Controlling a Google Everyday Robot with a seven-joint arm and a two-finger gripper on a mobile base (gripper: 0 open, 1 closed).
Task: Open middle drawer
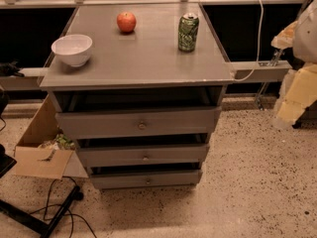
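Note:
The grey cabinet has three drawers. The middle drawer is the second one down, with a low flat front and a tiny round knob at its centre. A dark gap shows above its front. The top drawer has a taller front and a larger brass knob. The lowest drawer is slightly narrower. My gripper is a pale, yellowish shape at the right edge of the view. It is well to the right of the cabinet, higher than the top drawer, and touches nothing.
On the cabinet top stand a white bowl, a red apple and a green can. An open cardboard box lies on the floor at the left. A black stand foot with cables is at the bottom left. A white cable hangs by the rail at the right.

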